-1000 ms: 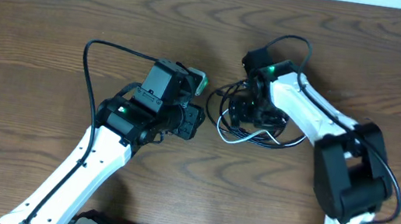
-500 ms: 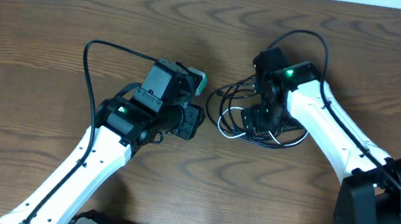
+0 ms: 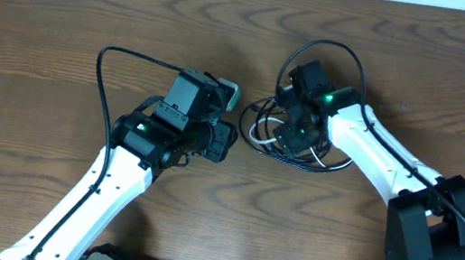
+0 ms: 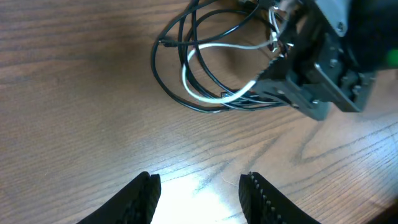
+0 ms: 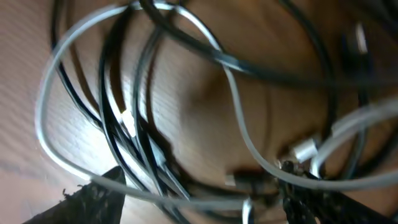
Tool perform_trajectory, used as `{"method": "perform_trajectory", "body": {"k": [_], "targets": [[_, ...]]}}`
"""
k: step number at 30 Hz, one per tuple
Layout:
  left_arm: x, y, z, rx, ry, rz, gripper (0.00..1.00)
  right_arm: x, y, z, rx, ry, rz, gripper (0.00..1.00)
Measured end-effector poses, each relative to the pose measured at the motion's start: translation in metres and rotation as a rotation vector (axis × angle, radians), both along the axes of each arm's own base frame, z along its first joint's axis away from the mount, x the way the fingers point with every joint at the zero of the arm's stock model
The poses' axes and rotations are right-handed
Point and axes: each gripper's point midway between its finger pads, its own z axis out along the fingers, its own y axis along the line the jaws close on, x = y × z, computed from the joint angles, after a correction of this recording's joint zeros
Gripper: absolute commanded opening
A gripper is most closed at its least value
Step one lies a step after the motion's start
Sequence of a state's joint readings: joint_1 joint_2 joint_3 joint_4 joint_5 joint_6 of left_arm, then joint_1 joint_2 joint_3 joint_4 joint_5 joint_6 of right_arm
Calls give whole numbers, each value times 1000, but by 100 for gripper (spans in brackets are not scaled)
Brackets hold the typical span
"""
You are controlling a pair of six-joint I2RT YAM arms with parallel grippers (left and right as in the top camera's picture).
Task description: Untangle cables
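The cables [image 3: 259, 136] lie as a tangle of thin black and white loops on the wooden table, right of centre. My right gripper [image 3: 292, 137] is low over the tangle. In the right wrist view its jaws [image 5: 208, 202] stand wide apart, with several black strands [image 5: 134, 143] and a white strand [image 5: 249, 146] running between the fingers; the picture is blurred. A small white plug [image 5: 305, 149] shows there. My left gripper [image 3: 227, 140] is open and empty just left of the tangle. In the left wrist view [image 4: 200, 196] the loops [image 4: 205, 93] lie ahead, with the right gripper [image 4: 317, 68] on their right side.
The wooden table [image 3: 65, 24] runs to a pale edge at the back. A thick black robot wire [image 3: 107, 85] arcs off the left arm and another [image 3: 335, 49] loops above the right wrist. The right arm's base [image 3: 427, 239] stands at the lower right.
The right arm has swung; its gripper moved right, then back left over the tangle. The loops lie much as they did before. The left arm has not moved.
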State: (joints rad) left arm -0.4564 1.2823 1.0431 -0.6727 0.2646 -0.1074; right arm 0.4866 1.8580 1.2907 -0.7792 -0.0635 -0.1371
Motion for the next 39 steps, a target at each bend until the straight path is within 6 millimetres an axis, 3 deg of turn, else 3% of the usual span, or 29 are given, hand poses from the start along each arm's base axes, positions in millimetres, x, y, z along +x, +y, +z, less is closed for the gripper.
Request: {"method": "perform_trajectory", "body": {"k": [6,9,11,12,20,23,26,30,35,39], "targets": [[0,0,0,0,0,0,47,-2,11,-20,67,-31,42,76],[0,0,0,0,0,0,47,-8,10,-32,75,-30,48,38],[0,0,0,0,0,0,47,-11,10,-37,77,-29,58,6],[0,0,0,0,0,0,47,-13,10,-39,78,-24,60,1],[0,0,0,0,0,0,47,-21,8,-39,82,30,-19,1],[0,0,0,0,0,0,47,-29,3,-28,59,79,-44,1],[0,0,0,0,0,0,47,-21,7,12,74,54,-54,1],[0,0,0,0,0,0,47,7,22,107,171,-112,-51,1],[0,0,0,0,0,0,47,24,31,226,307,-349,-39,1],[0,0,0,1,2,0,47,28,33,286,378,-475,-32,1]]}}
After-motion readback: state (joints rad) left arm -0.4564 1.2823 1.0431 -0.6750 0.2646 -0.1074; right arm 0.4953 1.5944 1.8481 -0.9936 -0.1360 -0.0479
